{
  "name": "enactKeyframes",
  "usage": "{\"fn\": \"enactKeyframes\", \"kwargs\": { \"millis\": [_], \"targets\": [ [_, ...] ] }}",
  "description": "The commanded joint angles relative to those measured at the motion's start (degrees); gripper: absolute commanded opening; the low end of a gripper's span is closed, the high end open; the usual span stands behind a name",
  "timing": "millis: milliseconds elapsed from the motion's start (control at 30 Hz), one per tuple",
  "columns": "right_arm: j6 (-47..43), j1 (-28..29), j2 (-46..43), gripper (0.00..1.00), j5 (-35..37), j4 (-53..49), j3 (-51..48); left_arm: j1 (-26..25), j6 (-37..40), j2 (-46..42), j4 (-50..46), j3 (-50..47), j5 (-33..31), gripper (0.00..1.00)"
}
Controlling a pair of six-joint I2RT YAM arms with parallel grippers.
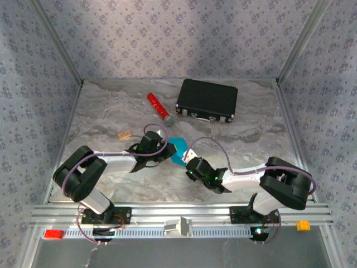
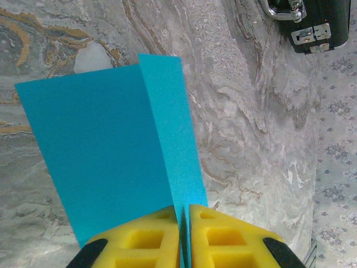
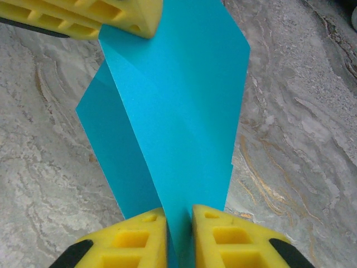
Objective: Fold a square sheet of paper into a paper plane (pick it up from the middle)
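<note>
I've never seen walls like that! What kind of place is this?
Probably a robot test booth: patterned walls, a marble-look table, and a left arm and right arm bolted to a rail.

we see smooth matt sheet of paper [image 2: 106, 151], matt yellow plastic fingers [image 2: 139, 240], marble-look table [image 2: 251, 139], shiny metal case latches [image 2: 311, 35].

No text, label, brand, number or sign can be read in any of the views. Nothing legible is borne by the square sheet of paper [image 2: 106, 151], the black case [image 1: 207, 100] or the red cylinder [image 1: 160, 109]. The small marks on the wall covering [image 1: 167, 39] are seen as a repeated ornament, not as lettering.
</note>
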Motion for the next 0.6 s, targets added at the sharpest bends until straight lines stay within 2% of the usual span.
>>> {"fn": "enactKeyframes", "kwargs": {
  "millis": [0,133,367,567],
  "targets": [
    [0.01,-0.31,0.54,0.15,-0.09,-0.99,0.58,0.43,1.07,-1.12,-0.15,0.80,0.51,0.12],
    [0.96,-0.49,0.57,0.08,-0.25,-0.86,0.56,0.45,1.23,-1.58,-0.44,0.76,0.39,0.18],
    [4.44,-2.17,0.75,0.02,-4.66,0.96,-0.06,0.66,1.87,-5.00,-2.99,-0.01,-2.43,0.47],
    [8.57,-4.75,1.41,0.03,-9.82,2.91,-0.68,0.98,2.40,-8.82,-6.31,-1.03,-5.42,0.53]
  ]
}}
